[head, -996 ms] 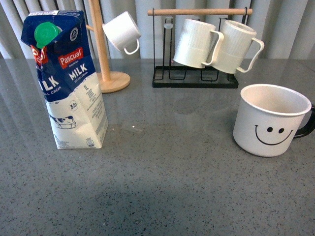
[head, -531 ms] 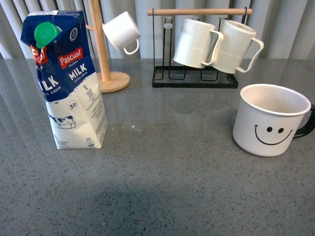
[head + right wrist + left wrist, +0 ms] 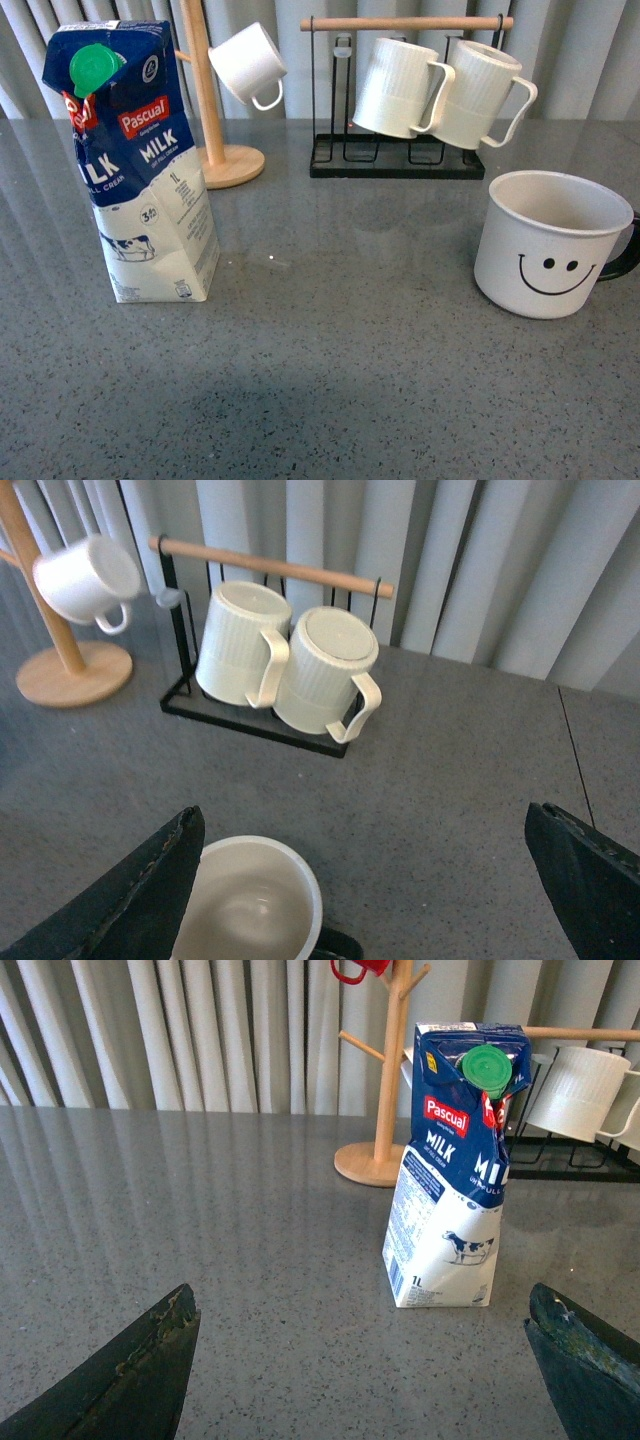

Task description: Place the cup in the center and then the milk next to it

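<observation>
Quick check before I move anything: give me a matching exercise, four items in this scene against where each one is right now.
Things:
1. milk carton
2. smiley cup
3. small plain mug
4. ribbed mugs

Places:
A. hanging on the black rack
B. standing on the tabletop, robot's left
C. hooked on the wooden mug tree
D. standing on the tabletop, robot's right

Pairs: 1-B, 2-D, 3-C, 4-A
</observation>
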Tool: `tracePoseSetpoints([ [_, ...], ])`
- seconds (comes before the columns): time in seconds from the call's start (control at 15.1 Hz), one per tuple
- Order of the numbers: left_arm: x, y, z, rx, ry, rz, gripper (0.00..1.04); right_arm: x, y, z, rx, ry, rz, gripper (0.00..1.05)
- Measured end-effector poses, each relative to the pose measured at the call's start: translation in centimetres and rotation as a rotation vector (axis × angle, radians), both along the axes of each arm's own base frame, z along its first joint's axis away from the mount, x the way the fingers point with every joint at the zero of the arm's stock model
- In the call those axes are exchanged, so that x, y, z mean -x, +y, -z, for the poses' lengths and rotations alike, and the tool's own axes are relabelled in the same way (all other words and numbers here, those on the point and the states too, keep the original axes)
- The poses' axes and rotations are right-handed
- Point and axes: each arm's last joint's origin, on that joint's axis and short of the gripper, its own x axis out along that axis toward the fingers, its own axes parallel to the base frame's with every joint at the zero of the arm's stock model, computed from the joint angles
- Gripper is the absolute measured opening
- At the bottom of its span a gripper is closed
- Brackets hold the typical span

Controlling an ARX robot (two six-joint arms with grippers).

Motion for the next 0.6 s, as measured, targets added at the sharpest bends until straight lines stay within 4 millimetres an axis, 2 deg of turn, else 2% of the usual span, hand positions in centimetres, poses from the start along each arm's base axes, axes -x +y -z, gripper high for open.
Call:
tracePoseSetpoints([
  [0.13, 0.0, 0.0, 0.0, 0.000, 0.000, 0.000, 0.98, -3.8, 0.2, -0.3, 0.096, 0.093, -0.026, 0.98],
  [0.27, 0.0, 0.0, 0.0, 0.000, 0.000, 0.000, 0.98, -7.0, 0.1, 0.6, 0.143, 0.203, -0.043, 0.98],
  [0.33, 0.0, 0.0, 0.0, 0.000, 0.000, 0.000, 0.98, -8.4, -0.1, 1.7, 0.144, 0.285, -0.049, 0.98],
  [0.4, 0.0, 0.0, 0.0, 0.000, 0.000, 0.000, 0.98, -9.6, -0.2, 4.0, 0.131, 0.413, -0.075, 0.98],
  [0.6, 0.0, 0.0, 0.0, 0.000, 0.000, 0.000, 0.98, -10.2, -0.1, 6.8, 0.087, 0.553, -0.144, 0.98],
])
